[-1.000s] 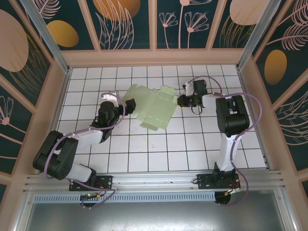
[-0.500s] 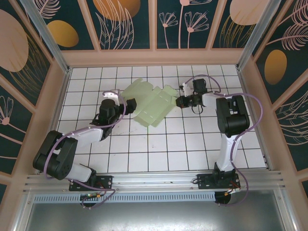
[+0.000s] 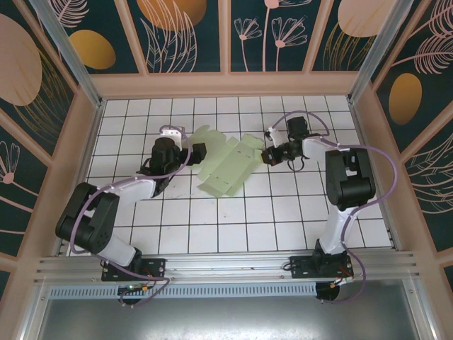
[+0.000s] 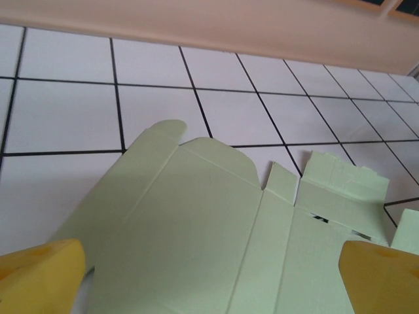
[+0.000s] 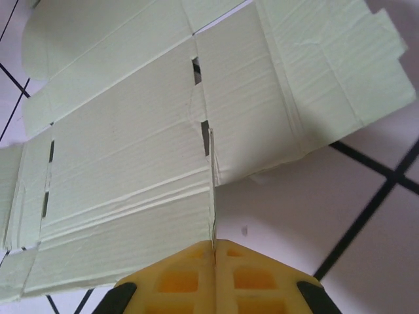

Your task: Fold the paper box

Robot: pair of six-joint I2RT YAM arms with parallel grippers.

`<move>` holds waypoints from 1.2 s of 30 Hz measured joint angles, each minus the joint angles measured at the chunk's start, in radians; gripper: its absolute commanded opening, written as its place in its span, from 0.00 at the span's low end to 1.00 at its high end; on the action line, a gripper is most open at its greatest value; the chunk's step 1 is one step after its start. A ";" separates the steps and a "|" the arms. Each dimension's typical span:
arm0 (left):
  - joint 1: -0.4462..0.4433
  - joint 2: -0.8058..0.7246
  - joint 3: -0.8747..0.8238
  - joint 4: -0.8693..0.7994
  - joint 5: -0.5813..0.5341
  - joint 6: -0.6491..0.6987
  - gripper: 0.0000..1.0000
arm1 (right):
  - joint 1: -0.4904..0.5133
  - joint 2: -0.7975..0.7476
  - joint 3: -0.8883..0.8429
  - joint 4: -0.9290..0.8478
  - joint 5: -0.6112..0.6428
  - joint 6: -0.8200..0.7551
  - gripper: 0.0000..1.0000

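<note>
paper box (image 3: 226,164): we note a flat, unfolded sheet on the bench (image 3: 212,227), nearer its far edge, about mid-width.
left end effector (image 3: 196,153): wide open at the sheet's left flap.
right end effector (image 3: 267,154): closed, pinching the sheet's right edge.

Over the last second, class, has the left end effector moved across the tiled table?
Hardly. Against the table's tile lines, the left end effector has stayed about where it was, by the paper box.

The paper box (image 4: 216,242) lies as an unfolded pale green sheet on the white tiled table (image 4: 65,111), its rounded flaps pointing toward the beige wall (image 4: 196,26). The left gripper (image 4: 211,275) has its yellow fingers (image 4: 39,275) spread wide, one at each side.
</note>
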 measured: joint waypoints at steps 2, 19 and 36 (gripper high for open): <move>0.000 0.040 0.034 -0.015 0.021 -0.006 0.99 | -0.021 -0.018 -0.015 0.001 0.001 0.015 0.45; -0.011 0.452 0.424 -0.237 0.301 -0.177 0.45 | -0.153 -0.401 -0.451 0.504 0.020 0.629 0.76; -0.033 0.480 0.434 -0.309 0.243 -0.266 0.50 | 0.001 -0.279 -0.616 0.800 0.036 1.101 0.64</move>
